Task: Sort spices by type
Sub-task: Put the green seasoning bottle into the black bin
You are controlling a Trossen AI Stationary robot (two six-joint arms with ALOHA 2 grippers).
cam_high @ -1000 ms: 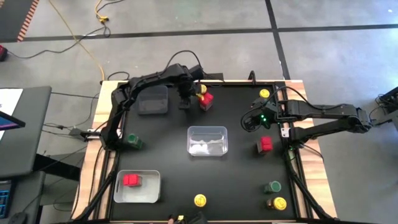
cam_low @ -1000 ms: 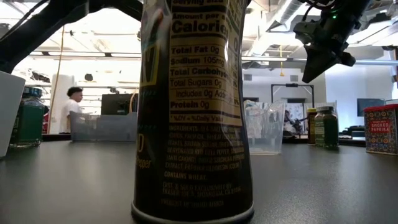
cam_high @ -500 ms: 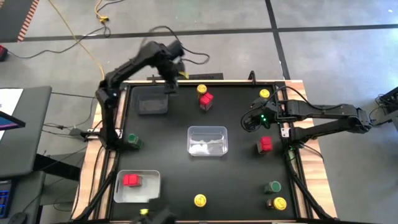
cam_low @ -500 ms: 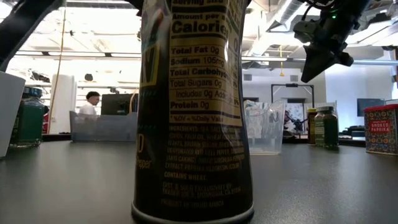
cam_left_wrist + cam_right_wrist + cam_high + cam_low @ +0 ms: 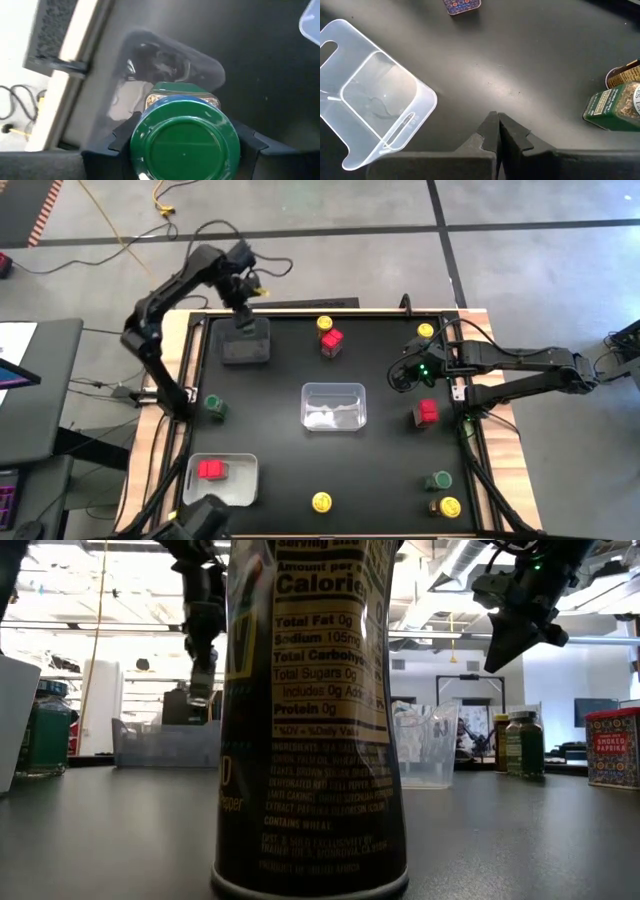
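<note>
Green-lidded round jar (image 5: 184,140) clamped in left gripper (image 5: 244,292) above grey bin (image 5: 245,345); right gripper (image 5: 498,131) closed, empty.

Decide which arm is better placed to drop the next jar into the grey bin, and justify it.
Left. The left pincer already grips a green-lidded jar above the grey bin. The right pincer is shut, empty and hangs over the table's right side.

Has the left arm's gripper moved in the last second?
Yes. The left gripper, holding a green-lidded jar, swung away from the red-topped jar to above the grey bin.
</note>
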